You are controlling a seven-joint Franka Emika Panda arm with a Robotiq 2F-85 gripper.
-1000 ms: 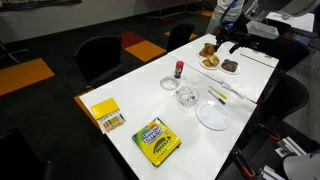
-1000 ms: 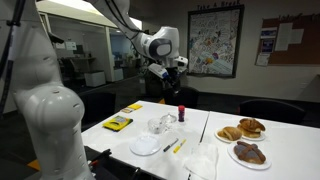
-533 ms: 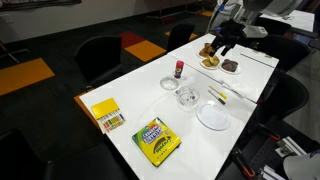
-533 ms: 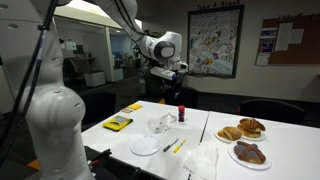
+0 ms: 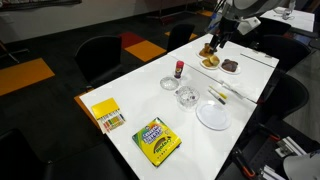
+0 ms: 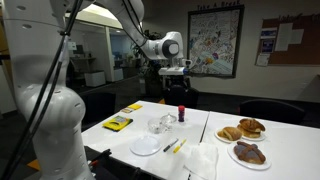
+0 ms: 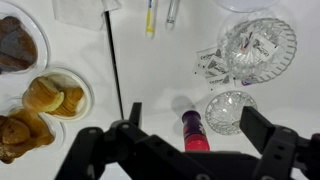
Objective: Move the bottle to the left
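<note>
The bottle (image 5: 179, 68) is small and slim, red on top and dark below. It stands upright near the table's edge and also shows in an exterior view (image 6: 181, 112). In the wrist view the bottle (image 7: 192, 131) is seen from above, between my fingers in the picture but far below them. My gripper (image 7: 192, 115) is open and empty. It hangs high over the table in both exterior views (image 5: 217, 40) (image 6: 176, 84), apart from the bottle.
A small glass dish (image 7: 230, 110) sits beside the bottle, and a larger glass bowl (image 7: 258, 45) holds wrappers. There are plates of pastries (image 7: 55, 95), markers (image 7: 150, 15), a white plate (image 5: 213, 117), a crayon box (image 5: 157, 140) and a yellow box (image 5: 106, 114). Chairs surround the table.
My arm has shifted slightly above the table, and the gripper has turned. The gripper stays open. Nothing on the table has moved.
</note>
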